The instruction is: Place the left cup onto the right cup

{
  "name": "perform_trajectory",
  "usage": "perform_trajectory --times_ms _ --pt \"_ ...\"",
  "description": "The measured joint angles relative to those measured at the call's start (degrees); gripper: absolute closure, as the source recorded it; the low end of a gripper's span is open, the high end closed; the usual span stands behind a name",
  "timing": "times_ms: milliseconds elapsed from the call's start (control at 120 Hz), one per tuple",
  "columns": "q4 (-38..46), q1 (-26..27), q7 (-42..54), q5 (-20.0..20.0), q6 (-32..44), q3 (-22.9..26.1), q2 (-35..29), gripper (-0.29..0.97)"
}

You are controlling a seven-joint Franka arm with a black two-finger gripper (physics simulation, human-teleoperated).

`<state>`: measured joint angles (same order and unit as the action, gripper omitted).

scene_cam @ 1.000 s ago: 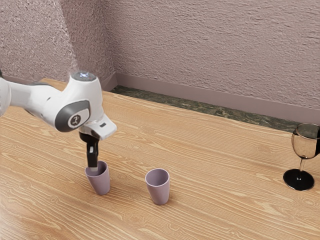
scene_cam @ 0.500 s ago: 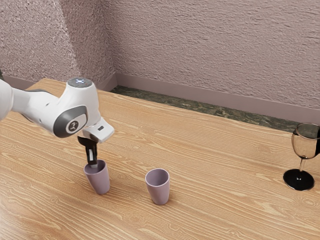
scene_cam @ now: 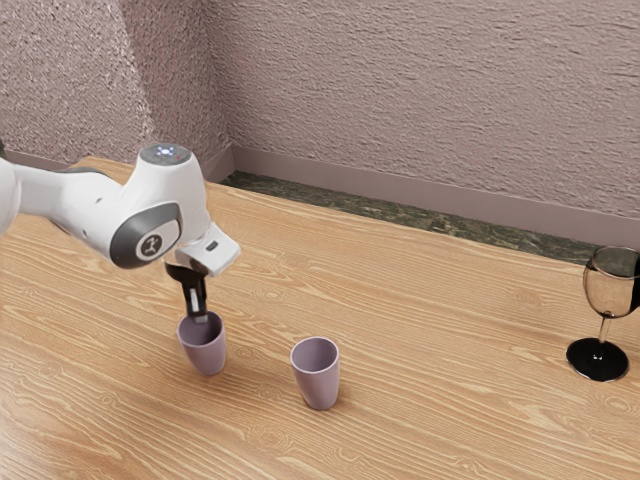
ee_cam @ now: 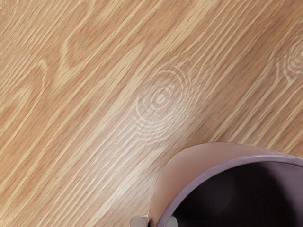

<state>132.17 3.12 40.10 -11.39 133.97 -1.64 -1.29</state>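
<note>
Under the wrist, left cup (ee_cam: 213, 175); exterior view adds right cup (scene_cam: 315, 371).

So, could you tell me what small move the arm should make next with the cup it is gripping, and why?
Probably a further lift straight up. The gripper pinches the left cup by its rim, but the cup's base hangs close to the table, below the rim of the right cup, so moving sideways now would likely knock it.

A purple cup (ee_cam: 187, 177), dark inside, hangs over the wooden table (ee_cam: 90, 94).
</note>
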Motion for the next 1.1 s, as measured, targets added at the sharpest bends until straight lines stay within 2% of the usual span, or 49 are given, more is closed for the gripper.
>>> perform_trajectory --times_ms 250,450,633,1100 --pt "-9.07 1.48 -1.4 -0.04 -7.16 0.52 -2.54 0.79" --pt "-13.79 5.8 -2.54 -0.05 -11.35 0.57 -1.14 0.79" --pt "-15.58 9.29 -3.59 -0.14 -12.81 0.57 -0.25 0.79" --pt "-24.32 16.97 -5.4 -1.59 -13.53 0.43 7.15 0.79"
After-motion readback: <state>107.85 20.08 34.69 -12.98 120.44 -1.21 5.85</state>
